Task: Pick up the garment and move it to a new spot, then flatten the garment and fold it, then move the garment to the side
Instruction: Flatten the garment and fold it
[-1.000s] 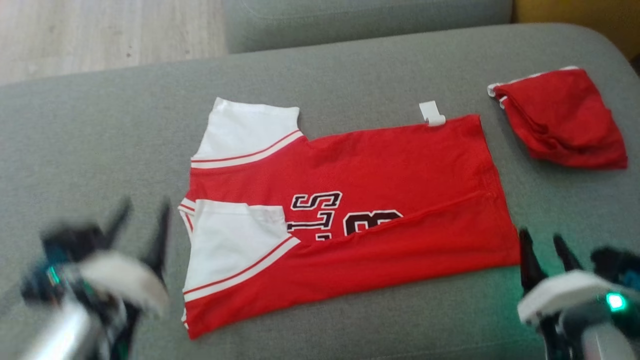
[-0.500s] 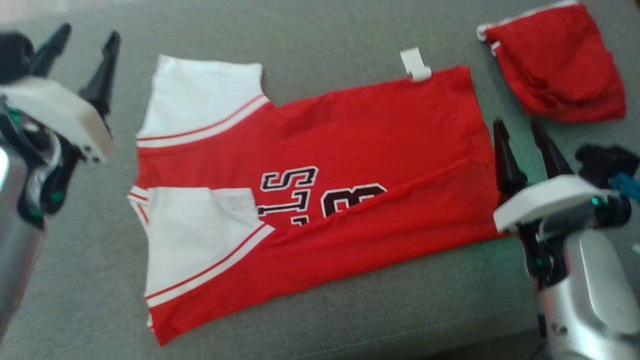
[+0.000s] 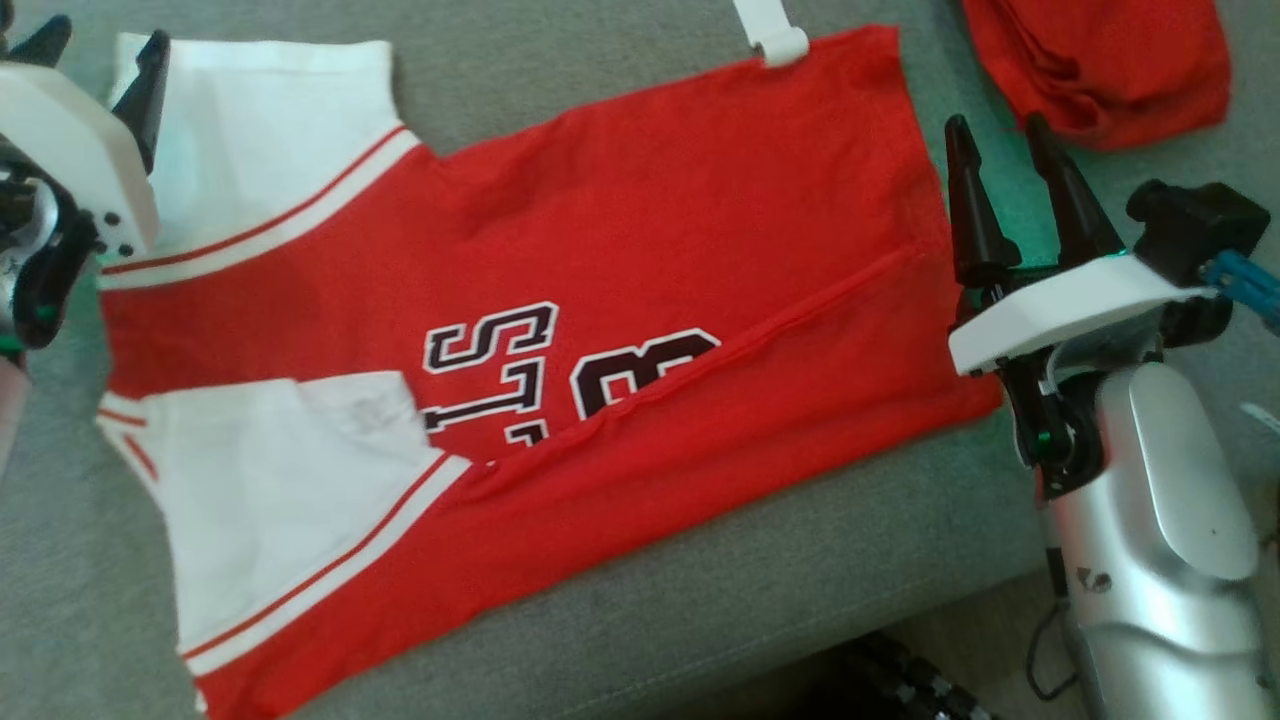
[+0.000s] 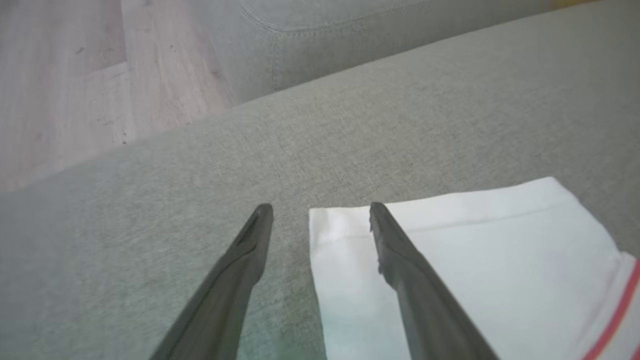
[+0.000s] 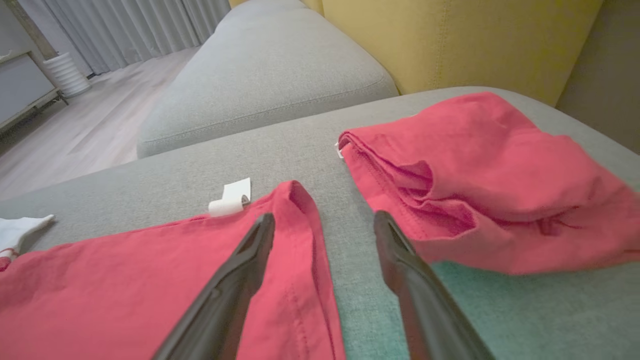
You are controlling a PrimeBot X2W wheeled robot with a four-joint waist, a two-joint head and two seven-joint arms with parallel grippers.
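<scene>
The garment [image 3: 650, 200] is a red jersey with white sleeves and dark lettering, spread on the grey sofa cushion [image 3: 720, 600]. Its near edge is folded up over the body, and the near sleeve lies folded inward. My left gripper [image 3: 100, 45] is open at the far white sleeve [image 4: 450, 250], and the left wrist view shows one finger over the sleeve's corner and the other over bare cushion. My right gripper [image 3: 995, 130] is open beside the jersey's right hem [image 5: 300, 260], straddling that edge, with nothing between its fingers. A white tag [image 5: 232, 200] sticks out at the far hem corner.
A second red garment [image 3: 1100, 60], bunched and folded, lies on the cushion just right of my right gripper. The cushion's front edge drops to the floor at the lower right. Another grey cushion [image 5: 270, 65] and a yellow backrest [image 5: 450, 35] stand beyond.
The head camera has tilted, shifting the whole picture up and left. Both open grippers have moved forward, the left to the far sleeve and the right along the right hem.
</scene>
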